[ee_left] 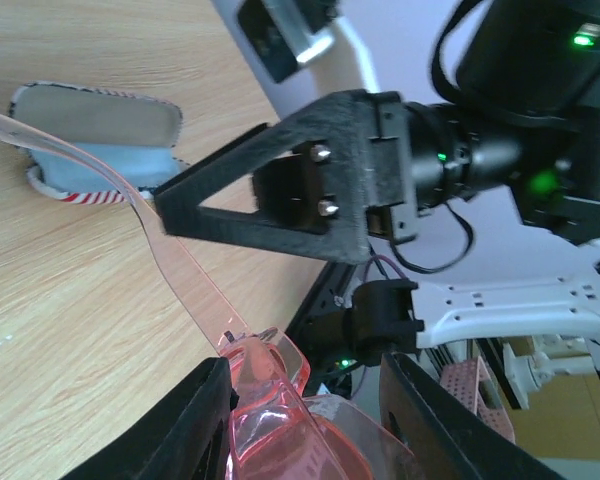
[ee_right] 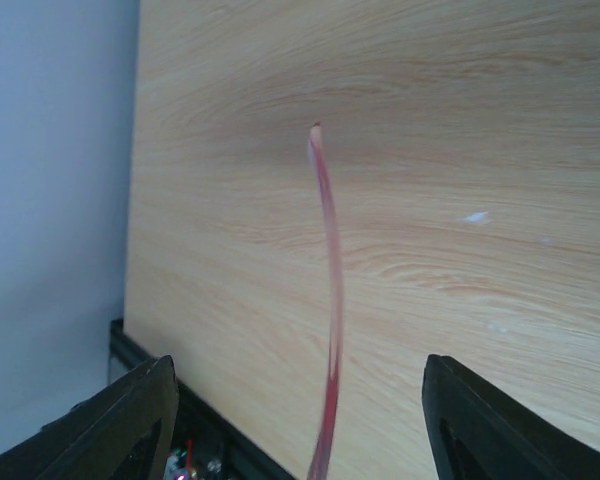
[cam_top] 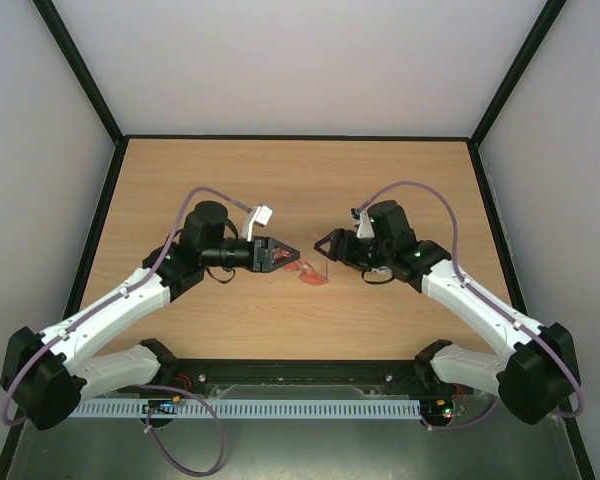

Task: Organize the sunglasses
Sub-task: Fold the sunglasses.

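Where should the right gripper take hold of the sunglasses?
Probably the thin temple arm, coming from the right and straddling it. It sticks out slim and free toward the right gripper, while the left gripper holds the lens end of the sunglasses.

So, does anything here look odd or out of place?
Nothing broken or spilled. The only oddity: the sunglasses, gripped by the left gripper, have one temple arm sticking out unfolded, untouched between the open fingers of the right gripper.
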`<state>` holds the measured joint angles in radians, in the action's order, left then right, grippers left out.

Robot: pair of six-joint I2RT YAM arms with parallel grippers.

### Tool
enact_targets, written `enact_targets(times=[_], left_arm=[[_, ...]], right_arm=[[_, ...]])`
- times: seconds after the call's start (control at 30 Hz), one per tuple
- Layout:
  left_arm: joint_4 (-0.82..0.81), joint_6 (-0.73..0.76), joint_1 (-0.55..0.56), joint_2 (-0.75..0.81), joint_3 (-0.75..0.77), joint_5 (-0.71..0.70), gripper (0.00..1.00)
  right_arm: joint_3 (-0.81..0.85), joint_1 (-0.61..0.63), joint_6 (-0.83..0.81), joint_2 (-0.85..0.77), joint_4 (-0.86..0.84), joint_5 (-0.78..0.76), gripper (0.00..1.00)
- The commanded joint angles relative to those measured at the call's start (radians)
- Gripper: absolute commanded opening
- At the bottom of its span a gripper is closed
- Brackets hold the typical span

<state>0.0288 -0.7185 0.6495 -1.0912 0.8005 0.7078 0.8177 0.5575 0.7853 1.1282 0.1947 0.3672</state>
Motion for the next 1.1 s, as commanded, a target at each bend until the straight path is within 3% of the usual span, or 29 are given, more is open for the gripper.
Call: enact_targets(times=[0.0,0.23,0.43,0.53,0.6,0.67,0.73,0.8,0.97,1.07], left_arm=[[0.024,0.043,-0.007,0.033,0.04,0.078,0.41],[0.011,0.045,-0.01,0.02,0.042,0.085,0.41],[0.011,0.046,-0.016,0.008,0.045,0.082,0.41],[0.01,0.048,-0.018,-0.002,0.047,0.082,0.41],[0.007,0.05,-0.02,-0.006,0.048,0.081,0.41],[0.006,0.05,-0.02,-0.013,0.049,0.078,0.41],[0.006,0.051,-0.02,-0.02,0.051,0.074,0.42],[0.006,0.05,-0.021,-0.025,0.052,0.062,0.47],[0.055,0.063,-0.023,-0.044,0.089,-0.008,0.75],[0.107,0.067,-0.03,-0.057,0.132,-0.106,0.82]], right_arm=[[-0.023,-0.003,0.055,0.032,-0.111,0.179,0.69],[-0.023,-0.002,0.04,0.064,-0.069,0.229,0.57],[-0.061,-0.001,0.029,0.003,0.0,0.253,0.55],[-0.091,0.001,0.032,-0.034,0.026,0.258,0.48],[-0.112,0.001,0.037,-0.054,0.032,0.257,0.39],[-0.127,0.001,0.05,-0.07,0.025,0.259,0.19],[-0.133,0.001,0.062,-0.081,0.014,0.255,0.06],[-0.131,0.001,0.075,-0.085,-0.001,0.249,0.02],[-0.095,0.001,0.103,-0.087,0.009,0.17,0.01],[-0.065,0.001,0.126,-0.084,0.029,0.089,0.01]])
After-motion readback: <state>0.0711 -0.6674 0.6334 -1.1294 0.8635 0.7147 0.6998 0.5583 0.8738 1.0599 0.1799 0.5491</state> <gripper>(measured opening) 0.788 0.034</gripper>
